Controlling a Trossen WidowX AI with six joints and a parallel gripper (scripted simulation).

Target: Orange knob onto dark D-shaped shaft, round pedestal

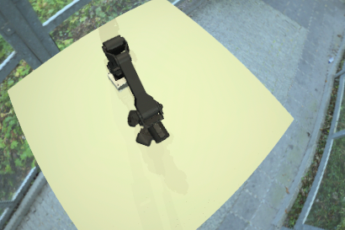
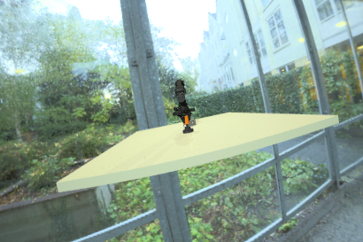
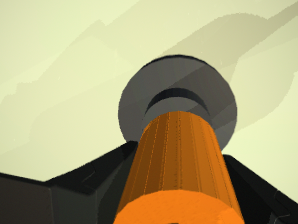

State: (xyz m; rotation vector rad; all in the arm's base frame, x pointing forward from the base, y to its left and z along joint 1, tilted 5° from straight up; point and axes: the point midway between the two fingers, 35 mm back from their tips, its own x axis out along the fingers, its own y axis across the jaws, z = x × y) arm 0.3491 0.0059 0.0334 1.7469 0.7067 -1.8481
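The orange knob is upright between the fingers of my gripper, which is shut on it. The round dark grey pedestal stands on the table under the knob. In the wrist view the knob's lower end overlaps the middle of the pedestal, where a grey round part with a dark crescent edge shows. In the exterior view a short dark stretch shows between knob and pedestal. The shaft's flat side and the knob's hole are hidden. In the top view the arm hides knob and pedestal.
The pale yellow table carries the arm. The arm's base stands toward the table's upper left in the top view, with the arm reaching out over the table. Shadows of the arm fall beyond the pedestal.
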